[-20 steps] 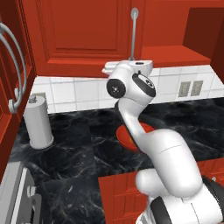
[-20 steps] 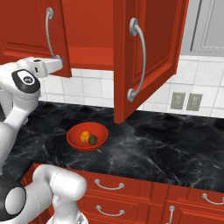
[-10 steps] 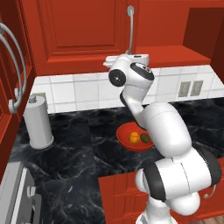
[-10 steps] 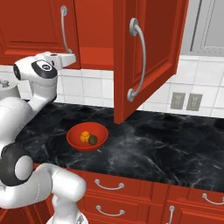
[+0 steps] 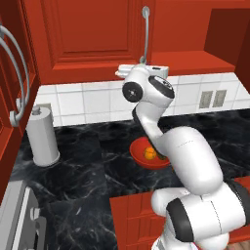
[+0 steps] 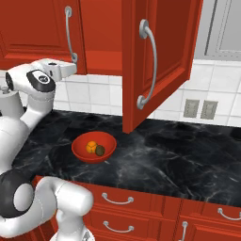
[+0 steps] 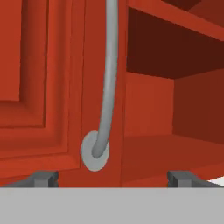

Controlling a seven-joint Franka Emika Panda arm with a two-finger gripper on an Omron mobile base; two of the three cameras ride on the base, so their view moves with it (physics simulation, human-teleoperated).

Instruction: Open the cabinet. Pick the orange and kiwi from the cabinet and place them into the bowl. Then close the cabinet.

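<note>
Facing the red wooden cabinet point(image 6: 99, 33), wide-apart gripper point(image 7: 111, 177) should push the rigid, hinged right door's slim silver handle point(image 6: 148, 63).

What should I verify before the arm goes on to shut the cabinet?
1. Orange in the red bowl: ok.
2. Kiwi in the bowl beside it: ok.
3. Gripper empty, fingertips spread wide: ok.
4. Right cabinet door shut: not ok, it stands swung out over the counter.
5. Left door shut: ok; its handle sits straight ahead of the hand.
6. Open shelf free of items: cannot tell, part is out of sight.
</note>
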